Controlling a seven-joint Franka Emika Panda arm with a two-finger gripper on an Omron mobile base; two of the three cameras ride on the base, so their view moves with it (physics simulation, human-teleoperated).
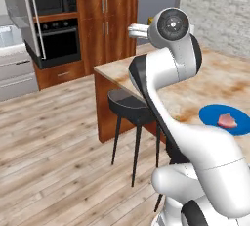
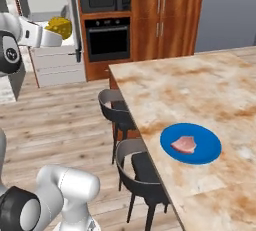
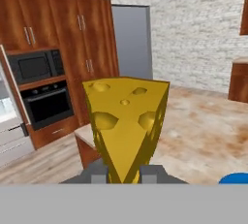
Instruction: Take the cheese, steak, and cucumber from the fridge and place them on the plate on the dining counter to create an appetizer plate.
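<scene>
The yellow holed wedge of cheese sits clamped in the two-finger gripper, carried in the air. Ahead of the gripper and below it to the right, the round blue plate on the beige marbled dining counter already holds the pinkish steak. By my reading, one food is delivered, the cheese is on its way, and the cucumber remains.

Cheese, yellow holed wedge, held aloft; steak flat on blue plate nr dining counter front edge.
</scene>
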